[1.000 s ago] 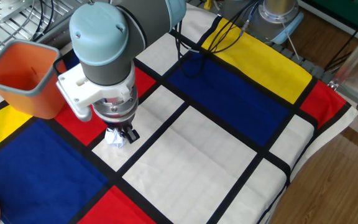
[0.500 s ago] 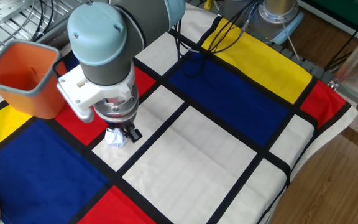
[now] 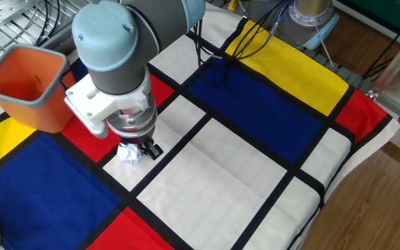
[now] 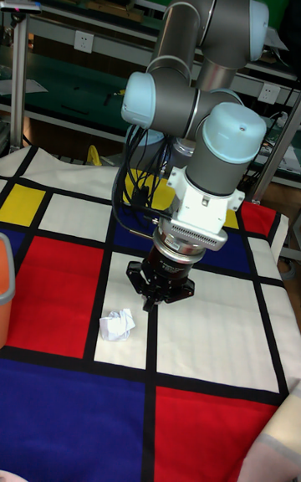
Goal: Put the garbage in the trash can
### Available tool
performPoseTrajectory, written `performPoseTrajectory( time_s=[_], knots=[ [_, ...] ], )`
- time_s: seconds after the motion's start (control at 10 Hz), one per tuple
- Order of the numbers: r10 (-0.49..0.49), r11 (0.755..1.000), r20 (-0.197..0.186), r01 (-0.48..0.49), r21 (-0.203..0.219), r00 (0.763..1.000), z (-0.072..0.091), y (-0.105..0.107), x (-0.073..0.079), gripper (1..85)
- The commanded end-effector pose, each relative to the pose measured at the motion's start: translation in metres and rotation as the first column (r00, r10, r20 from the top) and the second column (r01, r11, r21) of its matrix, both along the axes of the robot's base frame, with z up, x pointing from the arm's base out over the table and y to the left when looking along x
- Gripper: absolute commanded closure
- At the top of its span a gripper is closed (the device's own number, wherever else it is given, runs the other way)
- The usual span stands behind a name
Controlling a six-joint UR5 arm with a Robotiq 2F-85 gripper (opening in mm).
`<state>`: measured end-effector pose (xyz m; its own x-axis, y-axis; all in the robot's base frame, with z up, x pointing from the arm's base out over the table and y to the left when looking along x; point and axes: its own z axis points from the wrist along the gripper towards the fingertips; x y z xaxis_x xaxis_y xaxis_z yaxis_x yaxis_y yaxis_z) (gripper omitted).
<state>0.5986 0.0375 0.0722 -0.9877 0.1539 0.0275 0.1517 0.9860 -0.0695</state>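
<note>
One paper ball beside the pincer

One small crumpled ball of white paper, the garbage, lies on a white panel of the colour-blocked cloth covering the worktop; its folds carry faint bluish shadows. In the tall fixed view the ball sits clear of the pincer, low and to one side of the black fingertips, near but not touching. In the fixed view the pincer overlaps the ball's edge. Whether the fingers stand apart or together I cannot tell. The orange trash can stands well apart at the cloth's far-left edge. Against half a second ago, the arm's head has shifted slightly; the ball has not moved.
</note>
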Motion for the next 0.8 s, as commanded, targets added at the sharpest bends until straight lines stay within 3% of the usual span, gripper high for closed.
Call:
performPoseTrajectory(
  time_s=[0.0,0.2,0.3,0.7],
  knots=[
    [-0.022,1.0,-0.001,0.022,-0.004,1.0,0.001,0.002,0.001,84.7],
    [-0.017,1.0,0.0,0.017,-0.015,1.0,0.0,0.002,0.001,84.7],
    [0.012,1.0,-0.002,-0.012,0.029,1.0,-0.002,-0.004,0.002,84.7],
    [0.081,0.993,-0.013,-0.079,0.083,0.997,-0.001,-0.026,-0.001,84.7]
  ],
)
